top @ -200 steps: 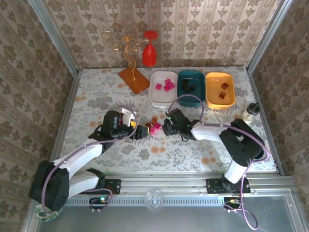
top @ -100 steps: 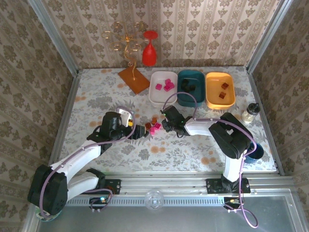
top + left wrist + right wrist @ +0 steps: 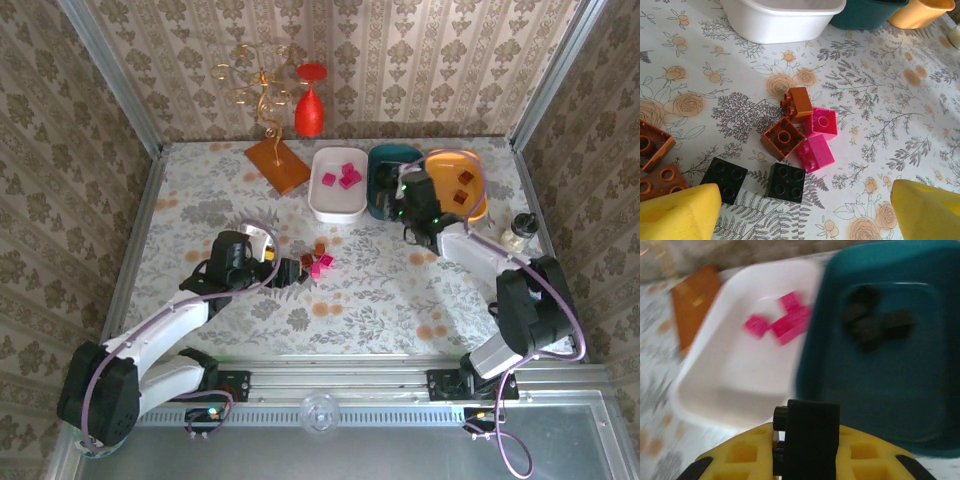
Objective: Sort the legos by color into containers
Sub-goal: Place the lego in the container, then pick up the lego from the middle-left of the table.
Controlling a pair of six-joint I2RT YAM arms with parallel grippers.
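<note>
Black lego [image 3: 810, 440] carried over to the dark teal tray [image 3: 875, 385]
My right gripper [image 3: 410, 190], clamped on it, has swung from the loose legos [image 3: 800, 132] mid-table to the tray's near edge, beside the white tray [image 3: 740, 375]. My left gripper [image 3: 287, 271] stays by those legos, fingers spread wide.

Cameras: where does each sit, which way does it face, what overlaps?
Top external: above and behind the arm bases, looking down on the table; left gripper and right gripper show.
Left wrist: low over the table, facing the white tray and teal tray; the open left gripper frames the loose legos.
Right wrist: above those two trays, looking down; right gripper holds a black lego.
Shared: both trays appear in all three.
</note>
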